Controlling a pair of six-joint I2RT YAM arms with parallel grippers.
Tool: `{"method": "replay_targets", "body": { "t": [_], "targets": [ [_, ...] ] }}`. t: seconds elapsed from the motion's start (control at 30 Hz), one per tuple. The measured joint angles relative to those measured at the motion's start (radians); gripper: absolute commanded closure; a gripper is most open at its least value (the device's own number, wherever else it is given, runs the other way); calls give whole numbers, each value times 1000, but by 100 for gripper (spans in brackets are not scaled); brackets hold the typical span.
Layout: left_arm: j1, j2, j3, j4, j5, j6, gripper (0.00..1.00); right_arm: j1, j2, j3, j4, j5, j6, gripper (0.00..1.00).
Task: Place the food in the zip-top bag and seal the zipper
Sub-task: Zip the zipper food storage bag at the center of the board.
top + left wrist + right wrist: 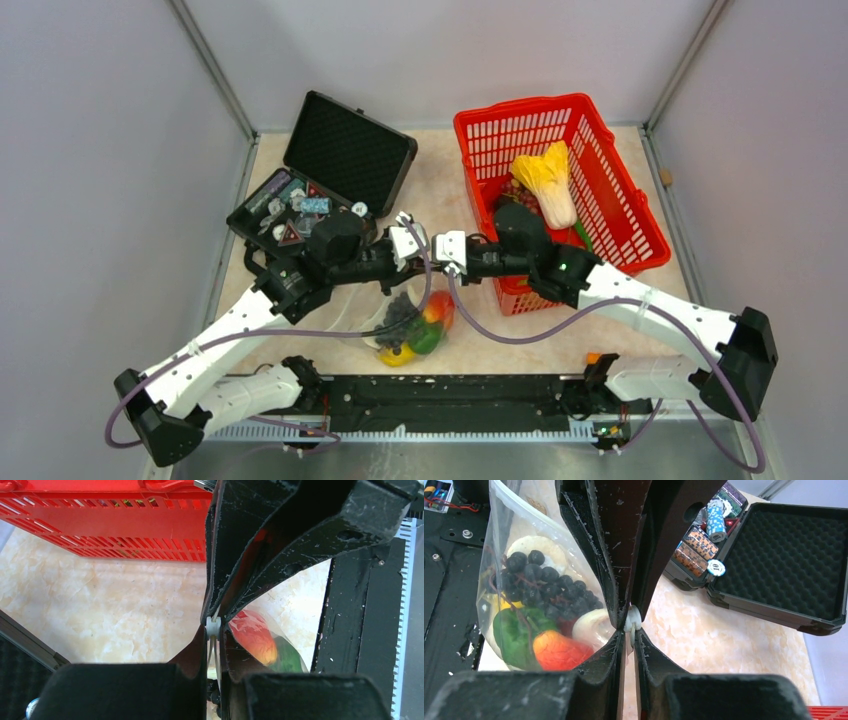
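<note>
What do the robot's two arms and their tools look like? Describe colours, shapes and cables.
Both the left arm and the right arm have white link covers with chunky black joints. A thin purple cable loops along each. A small green light glows on the right arm. The left tool and the right tool each have two black tapering fingers scuffed with pale scratches.

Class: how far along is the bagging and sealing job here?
Done: grapes, green pepper and an orange-red fruit sit inside the zip-top bag. In hand: left gripper and right gripper both pinch its zipper. Remaining: the cabbage lies in the red basket; sealing unconfirmed.
</note>
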Motion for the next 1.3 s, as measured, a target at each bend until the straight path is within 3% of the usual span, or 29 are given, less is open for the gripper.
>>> {"method": "replay_targets", "body": {
  "t": [0.1,1.23,1.27,1.3],
  "targets": [
    [0,0,0,0,2,-1,100,0,-2,0,-4,0,-2,100],
    [-9,-80,-34,-51,-88,8,100,2,2,2,5,10,54,100],
    [-9,-84,-35,-51,-91,8,100,2,2,1,7,10,58,98],
    [-9,-87,-36,-51,-92,8,100,2,2,1,11,10,60,90]
  ]
}}
